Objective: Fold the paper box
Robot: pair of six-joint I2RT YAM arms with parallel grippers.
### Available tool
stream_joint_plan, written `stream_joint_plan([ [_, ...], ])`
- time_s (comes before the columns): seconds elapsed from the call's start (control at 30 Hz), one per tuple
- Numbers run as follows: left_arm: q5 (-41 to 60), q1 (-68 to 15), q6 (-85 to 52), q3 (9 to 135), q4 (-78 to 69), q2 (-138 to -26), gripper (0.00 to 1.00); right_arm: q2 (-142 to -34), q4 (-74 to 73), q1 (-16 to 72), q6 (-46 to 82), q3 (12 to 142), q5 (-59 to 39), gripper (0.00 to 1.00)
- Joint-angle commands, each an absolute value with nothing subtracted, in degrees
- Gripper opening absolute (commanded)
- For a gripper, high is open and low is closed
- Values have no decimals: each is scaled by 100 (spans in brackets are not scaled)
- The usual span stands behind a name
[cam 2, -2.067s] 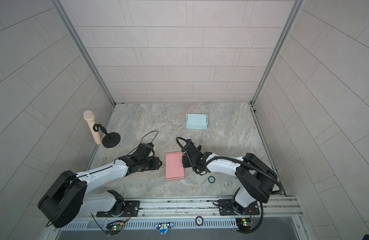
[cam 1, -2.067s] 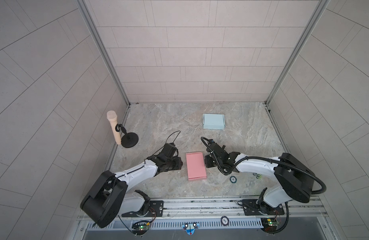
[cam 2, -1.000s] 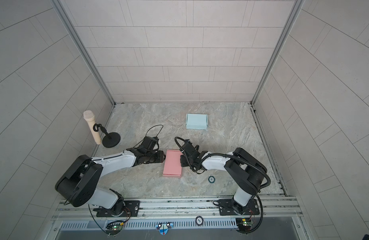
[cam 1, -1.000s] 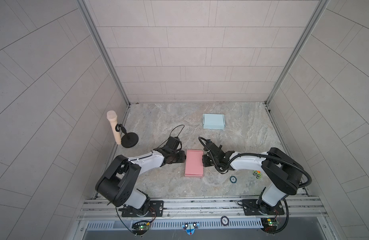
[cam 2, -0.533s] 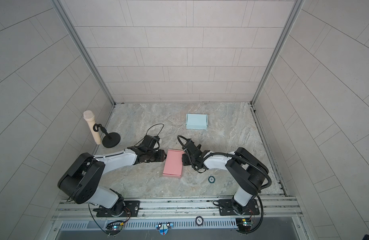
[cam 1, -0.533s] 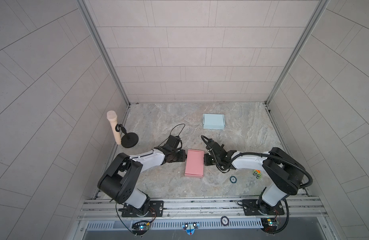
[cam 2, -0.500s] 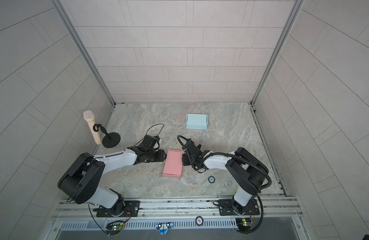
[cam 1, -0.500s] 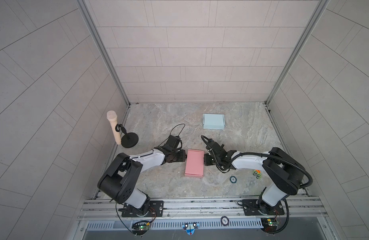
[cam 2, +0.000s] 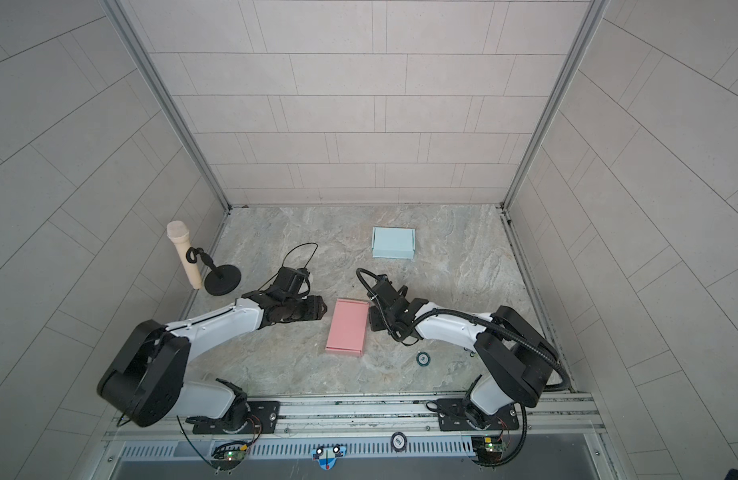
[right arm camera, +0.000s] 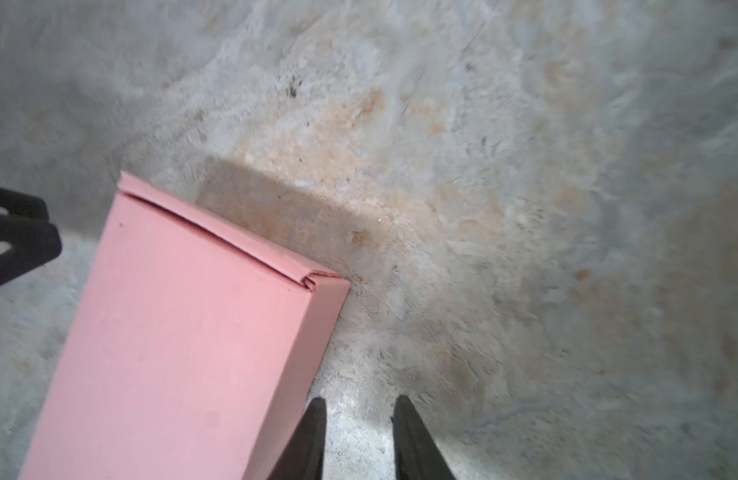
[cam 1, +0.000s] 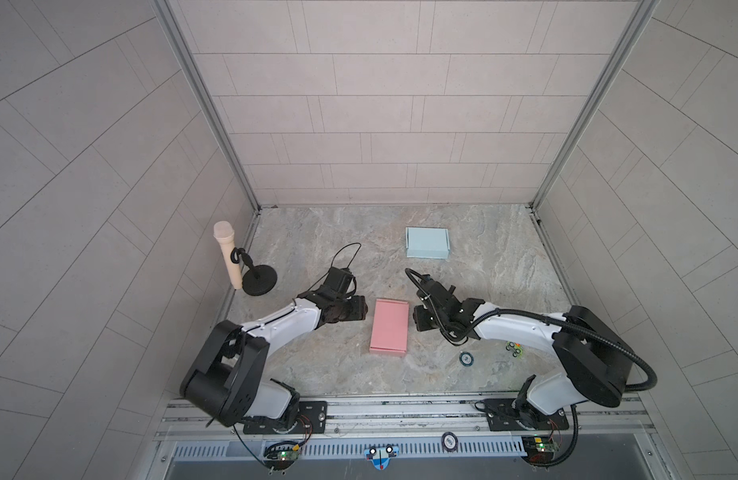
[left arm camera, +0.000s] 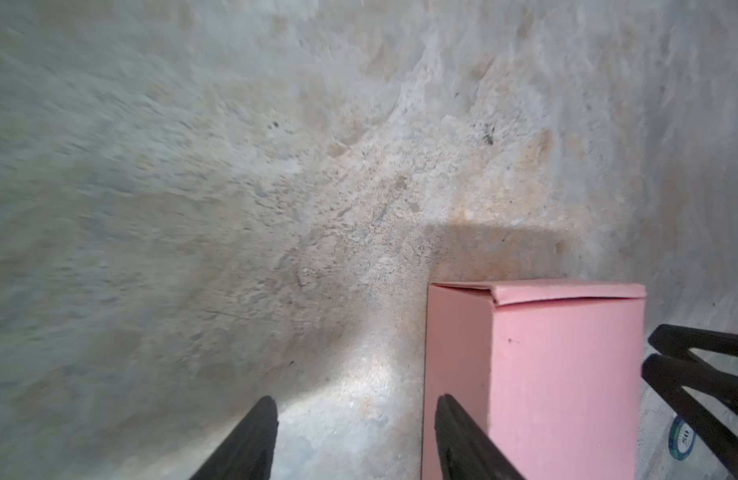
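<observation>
You have the pink paper box (cam 1: 389, 327) lying flat and closed, just below mid-frame in both top views; contents unseen. The left gripper (cam 1: 363, 313) stands just beside its left edge and the right gripper (cam 1: 416, 320) just beside its right edge, both with jaws apart and gripping nothing. The light-blue box (cam 1: 427, 248) sits well apart, above. Open table (cam 1: 317, 365) lies to the lower left.

**Both top views:** even, diffuse illum., no glare. Only faint, soft shadows fall on the bench (cam 1: 483, 266). Tile lines of the walls (cam 1: 400, 104) run straight toward the frame edges.

**Wrist views:** dimmer overall, cool cast, w/ a bright patch on the bench at the left tool (left arm camera: 355, 401) and the right tool (right arm camera: 360, 399). The pink box (left arm camera: 566, 374) throws a soft-edged shadow past its far end. Bench texture smears toward the edges and is sharper near centre.
</observation>
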State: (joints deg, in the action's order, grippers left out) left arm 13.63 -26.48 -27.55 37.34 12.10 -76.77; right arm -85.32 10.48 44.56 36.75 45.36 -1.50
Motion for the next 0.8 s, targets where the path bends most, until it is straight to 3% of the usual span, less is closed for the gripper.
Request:
stream_joint_plan([
  [0.0,1171,-2804,-2880,3335,1702,-6873,69,-8331,1762,4474,3099,4960,-72,50],
  [0.17,835,-3843,-3644,2564,2030,-5406,71,-8648,2017,4458,2398,5708,-628,75],
  [0.37,544,-5290,-4738,1840,2047,-4073,77,-9626,2343,4404,1834,6757,-1205,89],
  [0.57,278,-6361,-5141,1846,1486,-4372,85,-10443,2592,4353,1525,7444,-1443,94],
  [0.77,395,-6442,-5186,1881,563,-5259,83,-10769,2644,4260,1481,7611,-1470,95],
])
